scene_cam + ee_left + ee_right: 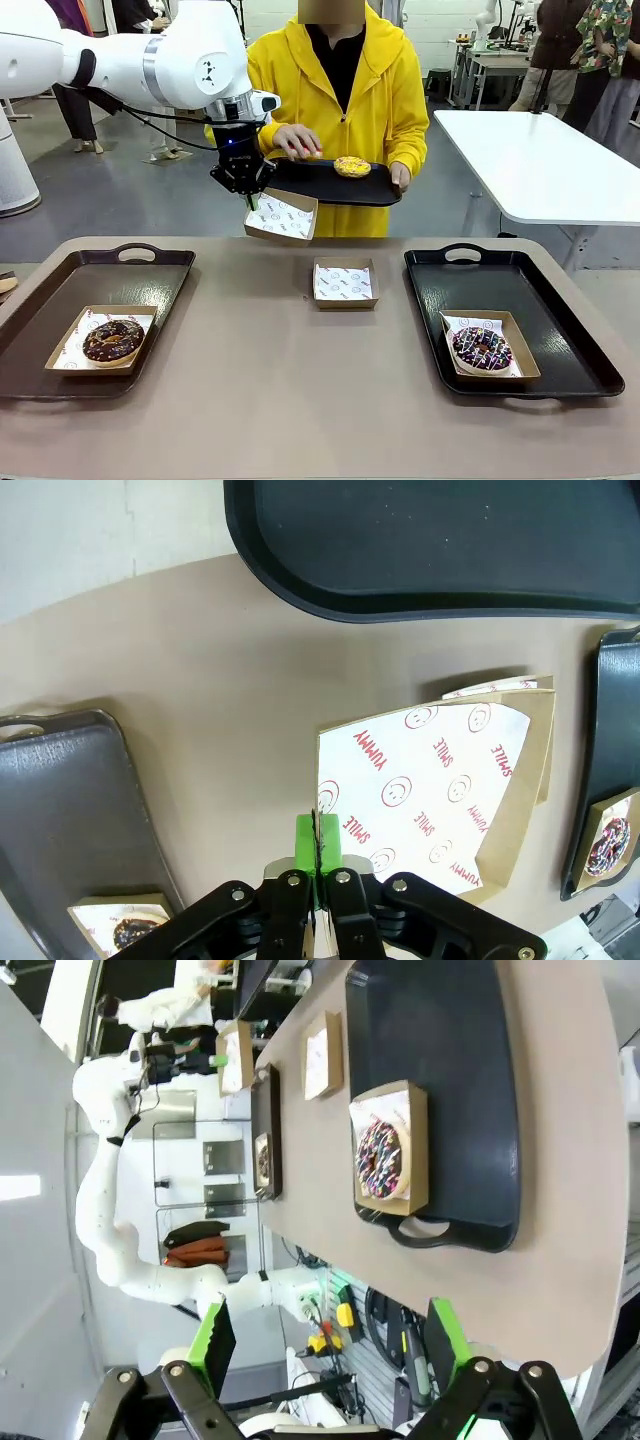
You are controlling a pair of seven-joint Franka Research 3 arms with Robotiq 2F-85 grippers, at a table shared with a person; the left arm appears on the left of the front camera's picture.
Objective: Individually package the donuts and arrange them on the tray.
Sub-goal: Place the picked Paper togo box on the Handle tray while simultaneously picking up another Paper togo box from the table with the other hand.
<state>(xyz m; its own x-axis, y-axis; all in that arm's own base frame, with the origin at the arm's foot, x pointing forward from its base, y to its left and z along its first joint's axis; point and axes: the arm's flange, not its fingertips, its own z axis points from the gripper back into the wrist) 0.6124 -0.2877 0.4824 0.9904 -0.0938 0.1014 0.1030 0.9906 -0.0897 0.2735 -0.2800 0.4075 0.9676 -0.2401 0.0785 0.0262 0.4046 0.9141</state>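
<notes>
My left gripper (250,203) is shut on the rim of a shallow cardboard box (281,216) lined with printed paper. It holds the box tilted in the air just below the black tray (385,190) that the person holds. A yellow sprinkled donut (352,166) lies on that tray, and the person's hand (296,141) is above its left end. In the left wrist view the green pads (306,842) pinch the box (440,790) edge. A chocolate donut (113,340) sits boxed on the left tray (90,275). A sprinkled dark donut (482,349) sits boxed on the right tray (560,330). My right gripper (325,1345) hangs open off the table's end, with nothing between its fingers.
An empty lined box (344,283) rests mid-table between the two trays. A white table (540,160) stands at the back right. Bare brown tabletop (280,380) stretches between the trays at the front.
</notes>
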